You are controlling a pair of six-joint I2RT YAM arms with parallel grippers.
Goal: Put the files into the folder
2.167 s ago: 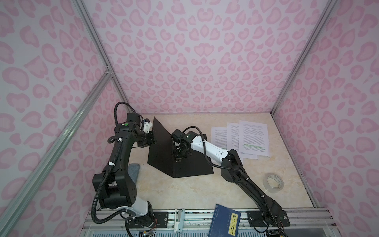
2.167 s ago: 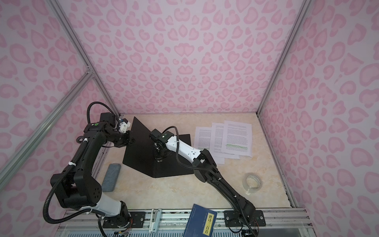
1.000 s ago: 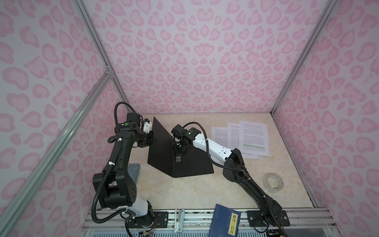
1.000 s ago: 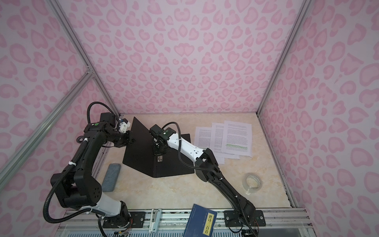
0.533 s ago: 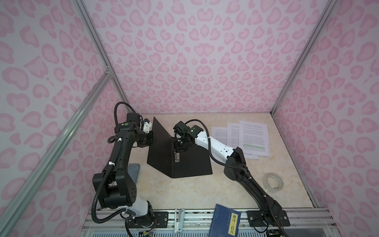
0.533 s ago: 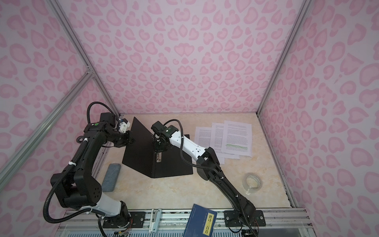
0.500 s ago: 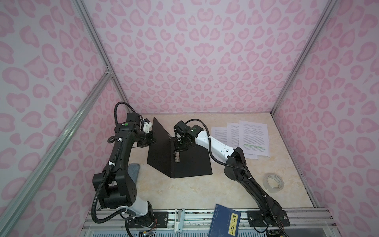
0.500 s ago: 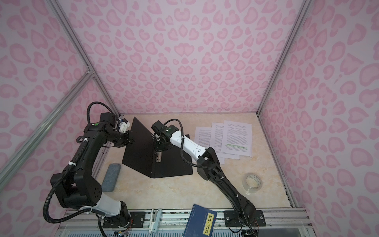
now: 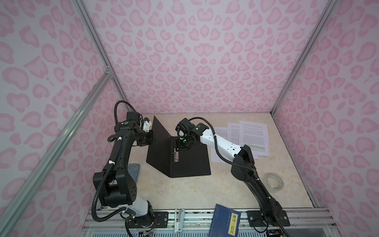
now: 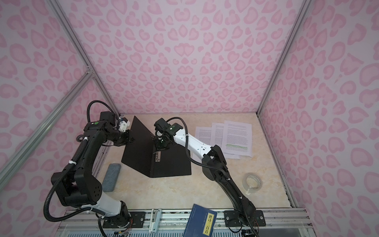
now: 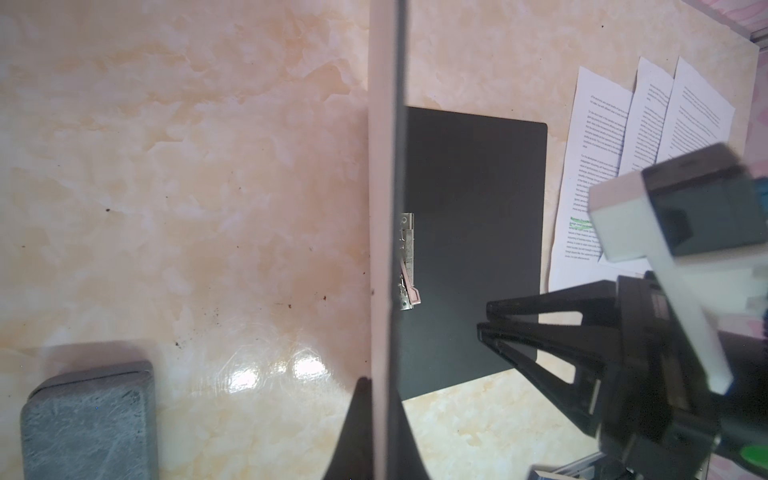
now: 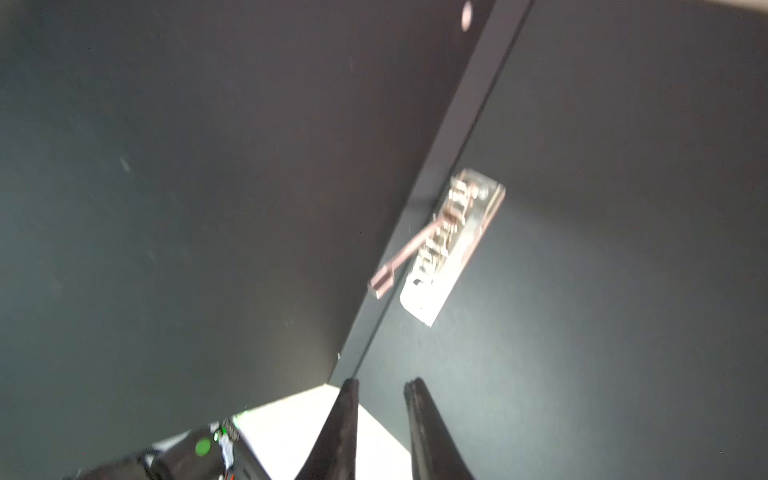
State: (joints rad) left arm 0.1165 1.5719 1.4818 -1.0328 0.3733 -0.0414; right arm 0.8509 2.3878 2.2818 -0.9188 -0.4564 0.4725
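The folder point(image 9: 190, 164) point(image 10: 172, 166) lies open with its black inside showing. My left gripper point(image 9: 150, 136) point(image 10: 130, 139) point(image 11: 382, 380) is shut on the edge of its raised cover point(image 9: 162, 141), holding it upright. The metal clip point(image 9: 175, 156) point(image 10: 158, 158) point(image 11: 407, 262) point(image 12: 449, 245) sits by the spine with its lever sticking up. My right gripper point(image 9: 181, 146) point(image 10: 159, 148) point(image 12: 382, 382) hovers just behind the clip, slightly open and holding nothing. The files point(image 9: 253, 135) point(image 10: 238, 137) point(image 11: 623, 137) lie fanned on the table to the right of the folder.
A roll of clear tape point(image 9: 274, 182) point(image 10: 252, 182) lies at the right front. A blue book with a yellow label point(image 9: 225, 223) point(image 10: 201, 223) overhangs the front rail. A grey pad point(image 9: 134, 170) point(image 10: 110, 177) point(image 11: 87, 424) lies left of the folder, by the left arm.
My right gripper has risen off the clip, and its jaws have parted a little. The left arm has not moved, but the folder has shifted slightly left.
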